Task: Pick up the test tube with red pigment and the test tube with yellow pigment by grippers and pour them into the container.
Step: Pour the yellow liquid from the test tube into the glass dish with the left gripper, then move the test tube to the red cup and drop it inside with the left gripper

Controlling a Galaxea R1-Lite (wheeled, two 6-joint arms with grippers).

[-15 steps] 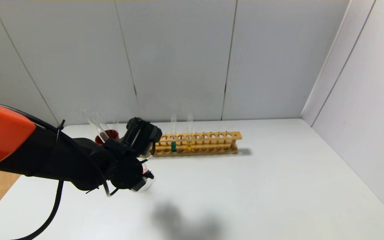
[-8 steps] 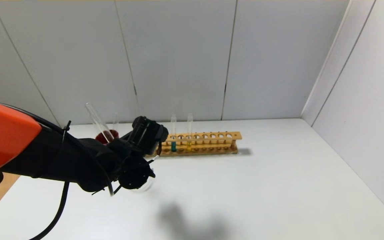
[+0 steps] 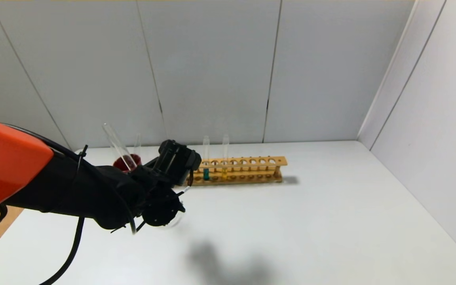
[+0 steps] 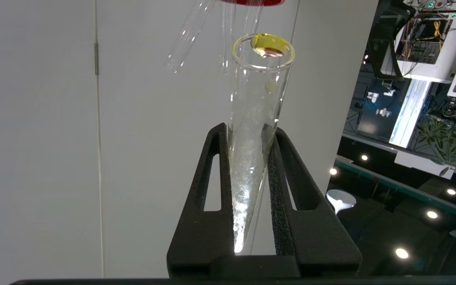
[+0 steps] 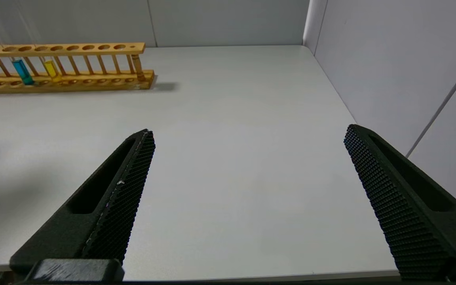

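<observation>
My left gripper (image 4: 249, 128) is shut on a clear test tube (image 4: 257, 103). Golden-yellow liquid with a reddish-brown patch lies at the tube's open mouth (image 4: 266, 44). In the head view the left wrist (image 3: 160, 206) hangs over the clear glass container (image 3: 175, 221) and hides most of it. No tube with red liquid shows. My right gripper (image 5: 248, 130) is open and empty over the bare near right of the table; it is out of the head view.
A dark red cup (image 3: 127, 161) with clear tubes leaning in it stands behind the left arm. A wooden rack (image 3: 247, 169) at the back holds a green-liquid tube (image 3: 206, 173) and a pale yellow one (image 3: 224, 171). Walls close the back and right.
My left arm has shifted a little to the right and its wrist has rolled further. The white block and the orange spot by the dish are now hidden behind the wrist.
</observation>
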